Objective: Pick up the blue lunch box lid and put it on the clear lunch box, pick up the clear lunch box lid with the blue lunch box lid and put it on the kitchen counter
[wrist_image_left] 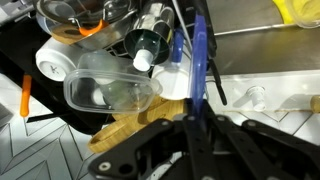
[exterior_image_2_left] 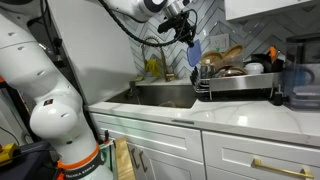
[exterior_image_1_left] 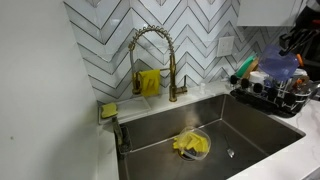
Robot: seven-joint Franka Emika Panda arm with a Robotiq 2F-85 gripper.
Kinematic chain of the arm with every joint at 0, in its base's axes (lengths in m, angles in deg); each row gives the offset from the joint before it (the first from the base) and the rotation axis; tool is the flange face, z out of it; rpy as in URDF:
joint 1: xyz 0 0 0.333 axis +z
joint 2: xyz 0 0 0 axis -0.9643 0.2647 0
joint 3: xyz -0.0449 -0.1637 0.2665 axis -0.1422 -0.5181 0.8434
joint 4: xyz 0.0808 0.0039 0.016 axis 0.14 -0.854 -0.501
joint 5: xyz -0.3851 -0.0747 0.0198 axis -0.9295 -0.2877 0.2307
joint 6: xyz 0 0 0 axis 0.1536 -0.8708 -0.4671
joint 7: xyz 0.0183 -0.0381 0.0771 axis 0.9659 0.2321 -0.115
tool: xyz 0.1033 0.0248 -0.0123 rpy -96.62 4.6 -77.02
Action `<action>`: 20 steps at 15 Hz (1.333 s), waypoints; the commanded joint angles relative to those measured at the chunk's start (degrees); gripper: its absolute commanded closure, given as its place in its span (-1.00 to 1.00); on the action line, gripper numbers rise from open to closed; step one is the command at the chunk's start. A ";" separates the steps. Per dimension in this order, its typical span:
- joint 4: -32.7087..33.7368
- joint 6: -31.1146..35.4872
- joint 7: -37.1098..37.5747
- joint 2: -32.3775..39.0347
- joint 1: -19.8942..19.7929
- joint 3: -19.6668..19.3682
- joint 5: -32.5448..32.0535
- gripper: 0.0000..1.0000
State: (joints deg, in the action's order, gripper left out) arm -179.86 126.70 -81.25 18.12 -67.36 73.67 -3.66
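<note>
My gripper (wrist_image_left: 196,112) is shut on the blue lunch box lid (wrist_image_left: 201,55), which stands edge-on between the jaws in the wrist view. In both exterior views the blue lunch box lid (exterior_image_1_left: 281,68) (exterior_image_2_left: 195,51) hangs from the gripper (exterior_image_1_left: 294,44) (exterior_image_2_left: 186,30) above the dish rack (exterior_image_2_left: 240,88). A clear lunch box (wrist_image_left: 108,86) lies on its side among the dishes, left of the lid and apart from it. The white kitchen counter (exterior_image_2_left: 190,117) borders the sink.
The steel sink (exterior_image_1_left: 165,130) holds a yellow cloth (exterior_image_1_left: 190,145) on a clear dish. A gold faucet (exterior_image_1_left: 152,50) stands behind it. The black dish rack (exterior_image_1_left: 275,95) is crowded with bottles, bowls and utensils. A wooden board (wrist_image_left: 130,125) lies under the gripper.
</note>
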 commanded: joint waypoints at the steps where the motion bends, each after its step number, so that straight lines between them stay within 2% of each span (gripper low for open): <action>1: 1.08 1.68 7.78 0.01 -1.39 0.16 0.16 0.96; 5: 3.79 1.05 18.66 -0.01 -3.59 0.36 -0.43 0.96; 13: 6.40 1.55 46.01 1.76 -8.90 2.51 -6.86 0.96; 14: 6.06 1.17 39.55 1.20 -7.49 1.27 -4.68 0.82; 18: 6.07 1.19 44.00 1.48 -8.22 1.77 -5.50 0.82; 19: 6.22 1.77 46.10 1.93 -8.64 1.80 -5.49 0.96; 20: 6.01 3.04 48.01 2.32 -8.99 1.87 -5.67 0.96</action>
State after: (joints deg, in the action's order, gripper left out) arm -173.95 128.05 -36.53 19.57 -75.44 75.28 -9.27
